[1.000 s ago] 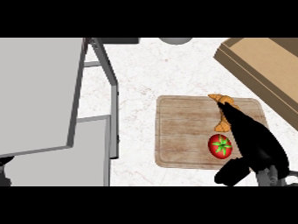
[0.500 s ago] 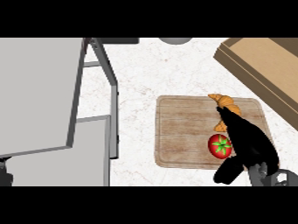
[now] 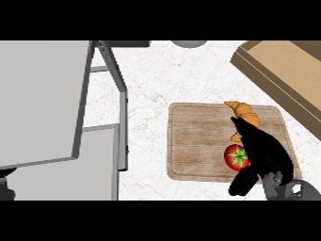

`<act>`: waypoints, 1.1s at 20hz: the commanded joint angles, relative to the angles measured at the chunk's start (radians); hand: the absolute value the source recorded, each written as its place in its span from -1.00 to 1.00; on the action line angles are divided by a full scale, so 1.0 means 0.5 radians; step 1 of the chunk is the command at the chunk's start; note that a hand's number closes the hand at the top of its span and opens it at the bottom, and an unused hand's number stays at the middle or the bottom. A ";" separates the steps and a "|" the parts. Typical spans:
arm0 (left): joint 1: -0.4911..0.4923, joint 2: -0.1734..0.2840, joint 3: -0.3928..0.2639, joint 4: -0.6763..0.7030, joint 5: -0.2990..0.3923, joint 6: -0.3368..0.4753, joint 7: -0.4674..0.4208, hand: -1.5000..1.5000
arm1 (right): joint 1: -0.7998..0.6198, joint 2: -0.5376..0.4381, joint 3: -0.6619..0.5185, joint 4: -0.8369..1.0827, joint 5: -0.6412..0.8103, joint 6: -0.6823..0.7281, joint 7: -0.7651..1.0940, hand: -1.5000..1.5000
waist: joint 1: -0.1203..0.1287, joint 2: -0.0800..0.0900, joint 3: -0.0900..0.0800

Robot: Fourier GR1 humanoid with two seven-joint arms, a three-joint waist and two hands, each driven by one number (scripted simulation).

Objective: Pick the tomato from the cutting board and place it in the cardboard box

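The pale, speckled, stone-like bench (image 3: 156,94) carries everything; a broad grey metal slab (image 3: 31,99) with a slim frame fills its left side. At the far right sits the cardboard box (image 3: 295,80), brown, matte and open-topped, with nothing showing inside it. Nearer lies the wooden cutting board (image 3: 197,141), a rounded rectangle with a plank grain. The right robot hand (image 3: 263,150), black and glossy, reaches over the board's right side with long fingers laid alongside the tomato (image 3: 235,156); whether they have closed on it I cannot tell. The tomato, round, red and green-stalked, is still on the board, so I judge the lift and the carry to the box remain. A golden, ridged croissant (image 3: 244,113) lies just beyond the fingertips.
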 commanded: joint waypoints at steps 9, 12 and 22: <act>-0.008 -0.033 0.117 0.211 -0.024 -0.184 -0.146 0.00 | 0.063 0.112 -0.128 0.086 0.203 0.104 -0.026 1.00 | -0.007 0.001 0.000; -0.042 -0.053 0.095 0.034 -0.056 -0.079 0.062 0.00 | 0.010 0.145 -0.075 0.363 0.397 -0.108 -0.408 1.00 | 0.001 0.002 0.001; 0.008 -0.056 0.155 -0.046 -0.042 -0.169 0.075 0.00 | -0.256 0.106 -0.267 0.488 0.369 0.124 -0.659 1.00 | 0.027 0.004 0.001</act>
